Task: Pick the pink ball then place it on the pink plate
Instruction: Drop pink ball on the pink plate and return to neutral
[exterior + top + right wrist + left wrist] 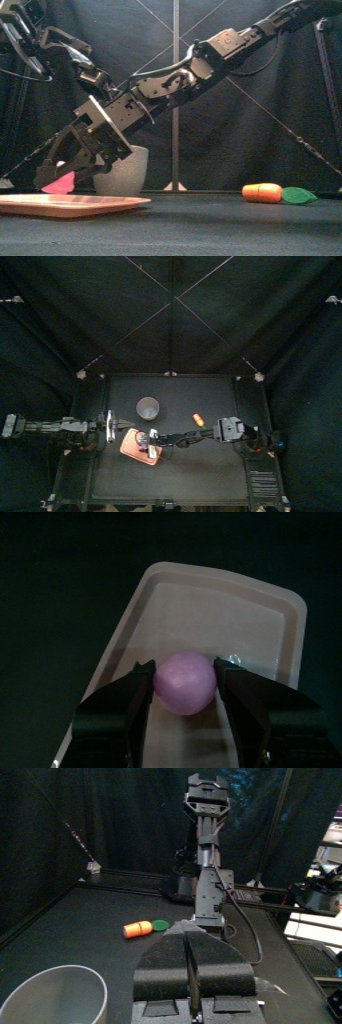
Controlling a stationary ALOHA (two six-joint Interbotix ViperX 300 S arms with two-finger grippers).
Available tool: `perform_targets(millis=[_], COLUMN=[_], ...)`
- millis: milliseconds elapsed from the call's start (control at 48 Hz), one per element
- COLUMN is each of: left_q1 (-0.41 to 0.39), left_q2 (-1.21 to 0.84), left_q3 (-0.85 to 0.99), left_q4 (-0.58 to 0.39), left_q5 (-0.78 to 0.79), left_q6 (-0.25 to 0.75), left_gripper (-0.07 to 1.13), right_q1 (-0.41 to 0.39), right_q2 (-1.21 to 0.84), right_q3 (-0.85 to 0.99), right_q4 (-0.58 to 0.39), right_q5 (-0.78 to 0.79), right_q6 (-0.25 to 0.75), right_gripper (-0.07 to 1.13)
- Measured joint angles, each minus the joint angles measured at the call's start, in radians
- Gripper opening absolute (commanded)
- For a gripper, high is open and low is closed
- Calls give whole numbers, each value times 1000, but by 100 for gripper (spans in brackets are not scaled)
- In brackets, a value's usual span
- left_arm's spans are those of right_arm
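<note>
Jaws of your right gripper [185,672] clamp the pink ball [186,682] over the pink plate [274,617]; the left gripper [195,960] has its jaws pressed together.

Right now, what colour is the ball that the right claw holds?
The ball is pink; the right wrist view shows it best, over the tray.

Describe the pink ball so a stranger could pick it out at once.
Find the flat pink tray on the table's left part. Over it hangs the right gripper, reaching in from the right, with the pink ball clamped between its jaws. It is the only round pink thing; the grey cup and the orange toy stand apart.
</note>
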Motion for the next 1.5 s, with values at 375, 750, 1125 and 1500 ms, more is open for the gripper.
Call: perform_targets(millis=[375,750,1125,1500], left_q1=[2,2,18,20], left_q2=[0,0,-2,-3], left_q3=[2,29,63,114], left_q4=[15,15,15,15], left_q5=[-2,-2,-2,-2], left_q6=[0,-2,-3,-2], left_gripper=[17,17,17,17], right_q1=[5,26,28,-63], right_q2=[0,-250,-523,-730], right_q3=[20,407,761,936], right_q4=[29,104,141,143], right_q5=[-52,-517,-733,-736], right_q6=[-3,-8,-3,-2], right_gripper=[89,89,89,89])
